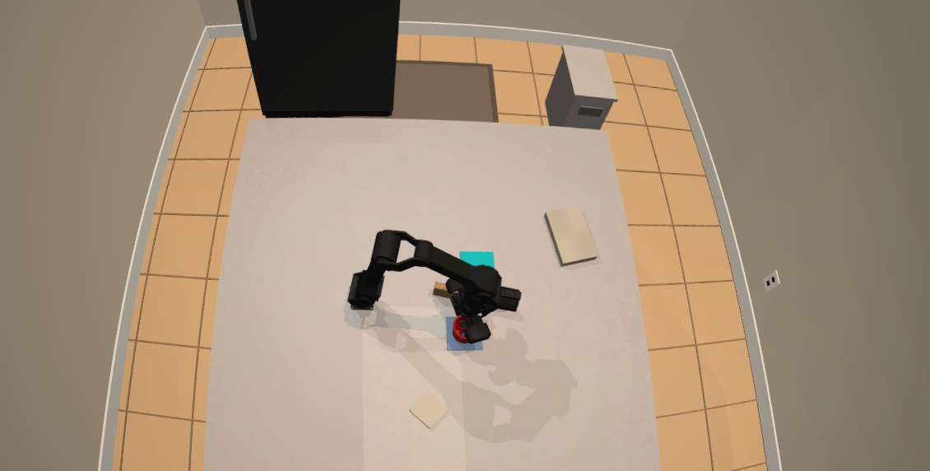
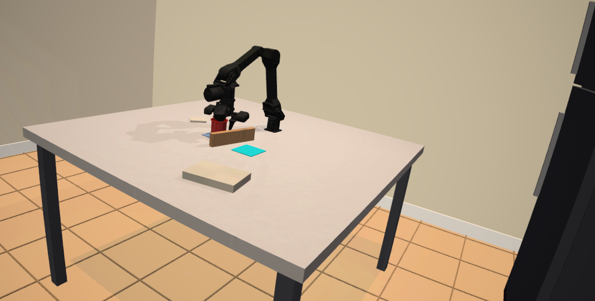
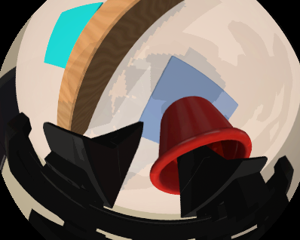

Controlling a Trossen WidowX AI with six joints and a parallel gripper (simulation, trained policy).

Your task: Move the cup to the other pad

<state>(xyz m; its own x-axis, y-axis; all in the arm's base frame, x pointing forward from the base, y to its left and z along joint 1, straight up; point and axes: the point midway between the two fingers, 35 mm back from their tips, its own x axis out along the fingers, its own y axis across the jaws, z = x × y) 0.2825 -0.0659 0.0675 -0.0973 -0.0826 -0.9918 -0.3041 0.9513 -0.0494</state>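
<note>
The red cup [image 1: 457,332] [image 2: 217,126] [image 3: 194,117] stands upright on the blue pad [image 1: 452,345] [image 2: 205,134] [image 3: 179,75]. My gripper [image 2: 226,122] [image 3: 161,140] is low at the cup and partly open. In the wrist view its right finger reaches into the cup's mouth; the left finger is outside, with a gap between it and the cup wall. The marbles are mostly hidden by the gripper and the cup wall. The cyan pad [image 1: 476,259] [image 2: 248,150] [image 3: 65,34] has nothing on it that I can see.
A wooden bar [image 1: 440,289] [image 2: 232,136] [image 3: 81,56] stands on edge between the two pads, partly under the arm in the top view. A thick cream slab [image 1: 571,236] [image 2: 216,172] lies beyond the cyan pad. A small cream tile [image 1: 428,409] [image 2: 198,120] lies on the blue pad's side.
</note>
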